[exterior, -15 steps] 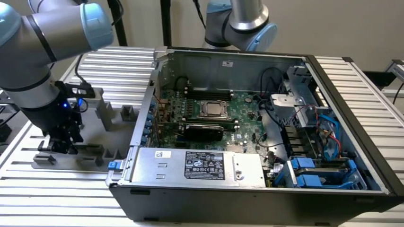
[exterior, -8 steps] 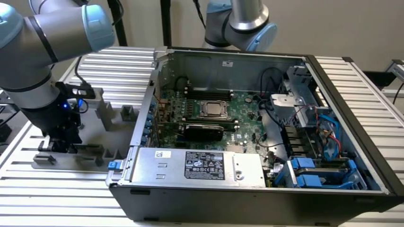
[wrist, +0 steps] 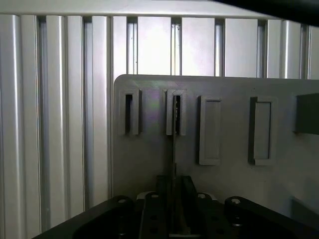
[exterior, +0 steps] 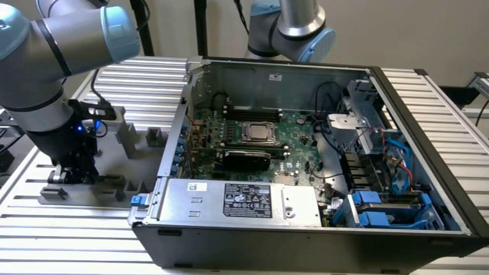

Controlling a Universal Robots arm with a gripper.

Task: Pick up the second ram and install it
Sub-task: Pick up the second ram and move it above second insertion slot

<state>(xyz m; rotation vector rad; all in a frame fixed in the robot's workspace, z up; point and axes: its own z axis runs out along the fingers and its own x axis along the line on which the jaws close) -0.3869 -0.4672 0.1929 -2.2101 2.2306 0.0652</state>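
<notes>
Grey fixture: second ram edge-on in its slot, gripper straddling it (clamped or not, we cannot tell). We advise a centred, square pinch.

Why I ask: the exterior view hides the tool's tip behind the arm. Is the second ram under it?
Observer: Yes. In the wrist view the second ram stands on edge over the grey fixture plate, and its near end runs into the tool.
Operator: Which holder is it in?
Observer: Its far end sits in the second holder, counted from the plate's rounded corner.
Operator: What else is on that plate?
Observer: Two wider raised frames stand further along the same row.
</notes>
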